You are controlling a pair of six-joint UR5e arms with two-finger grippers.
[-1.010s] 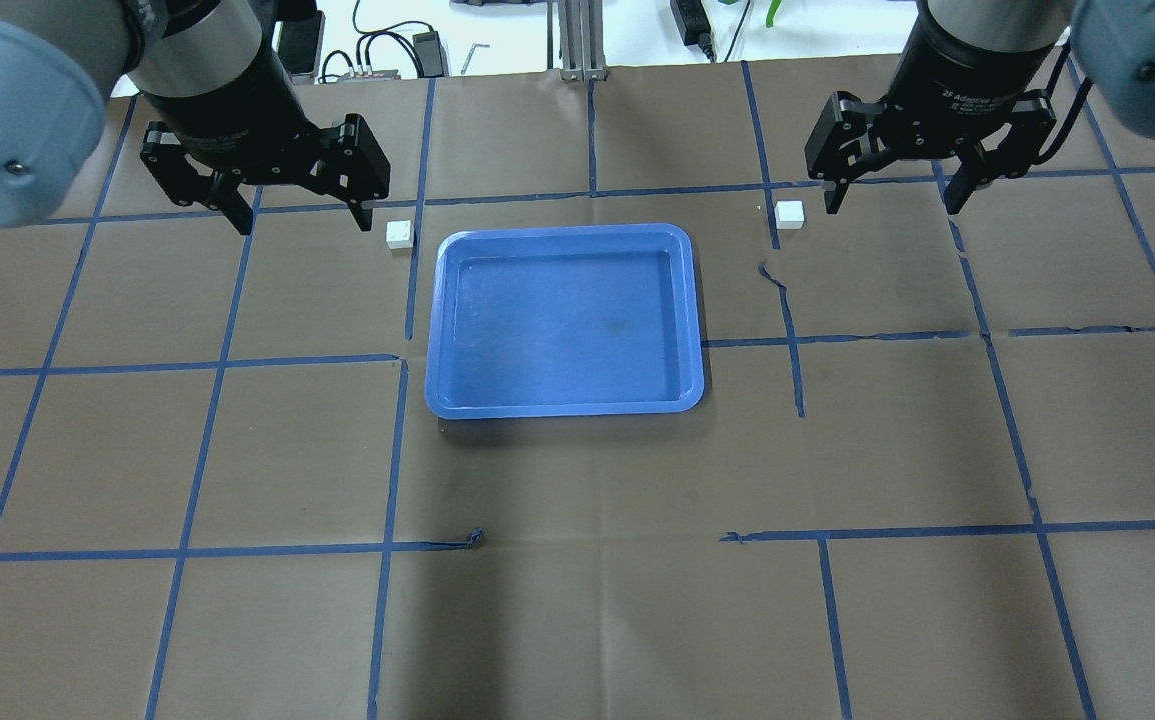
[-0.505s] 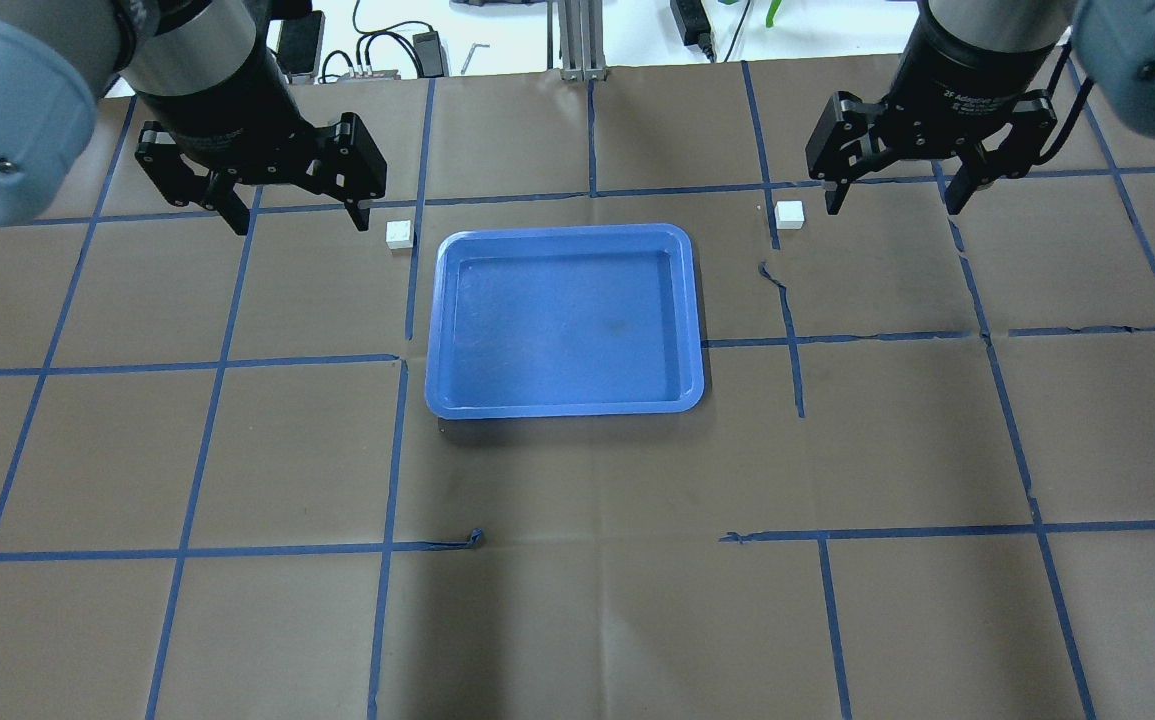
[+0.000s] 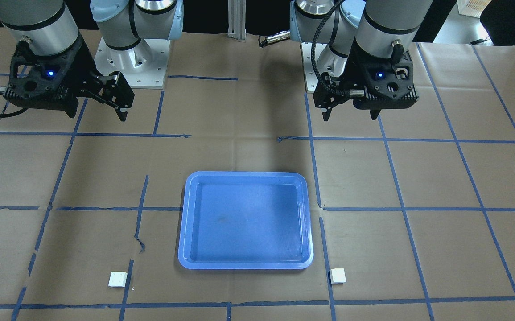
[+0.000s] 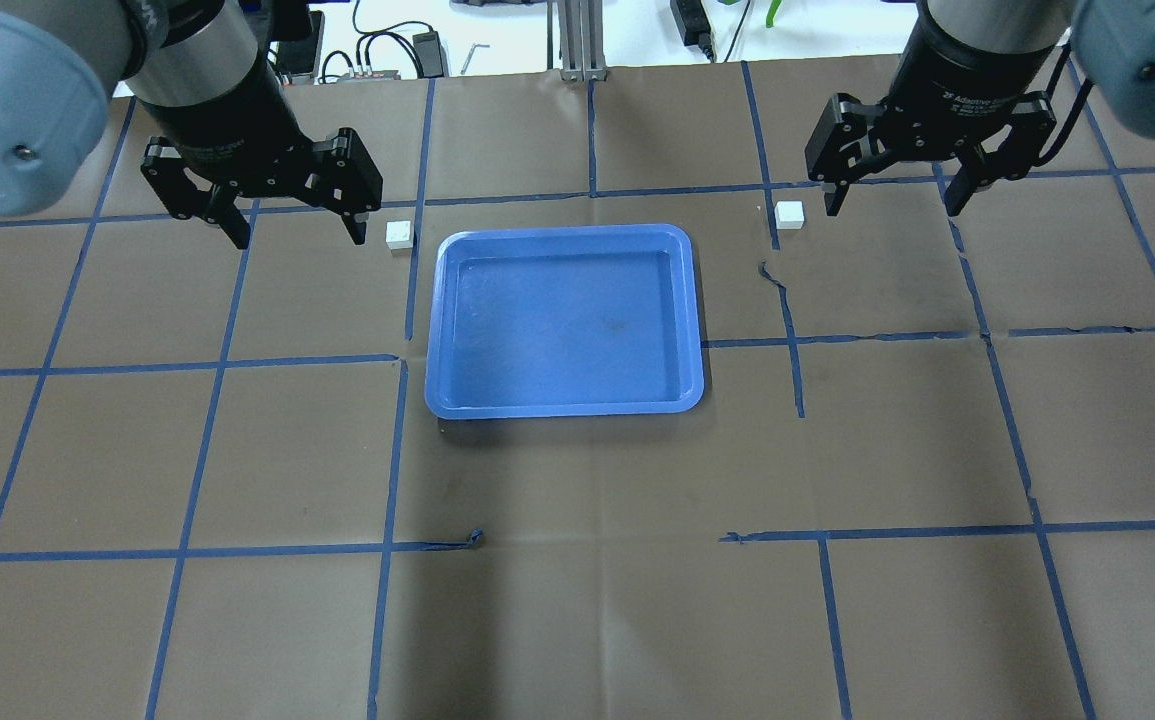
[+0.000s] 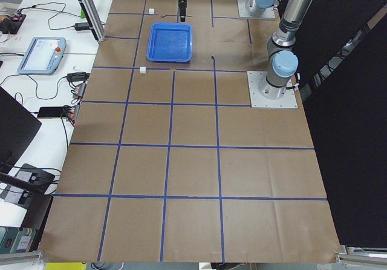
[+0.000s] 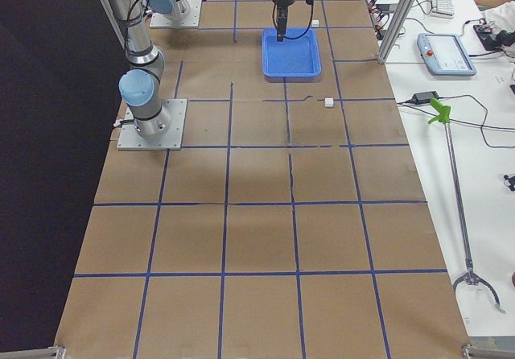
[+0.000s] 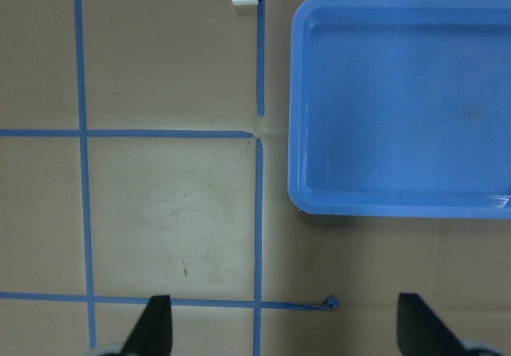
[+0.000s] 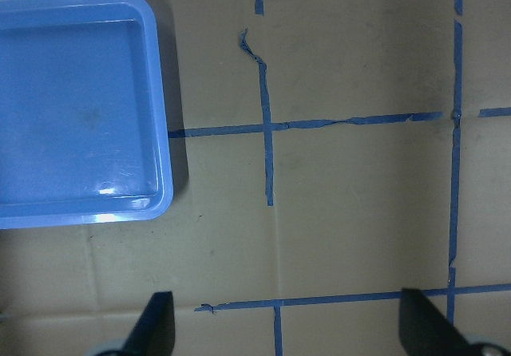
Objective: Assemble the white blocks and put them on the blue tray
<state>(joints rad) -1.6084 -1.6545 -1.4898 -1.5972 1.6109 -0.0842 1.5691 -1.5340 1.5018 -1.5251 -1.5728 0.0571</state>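
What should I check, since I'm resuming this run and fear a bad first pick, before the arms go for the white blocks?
1. Left gripper open: ok.
2. Right gripper open: ok.
3. White block by the left gripper alone on the table, studs up: ok.
4. White block by the right gripper alone on the table: ok; studs up: cannot tell.
5. Blue tray empty: ok.
6. Each gripper centred over its block: not ok, both blocks lie outside the jaws.
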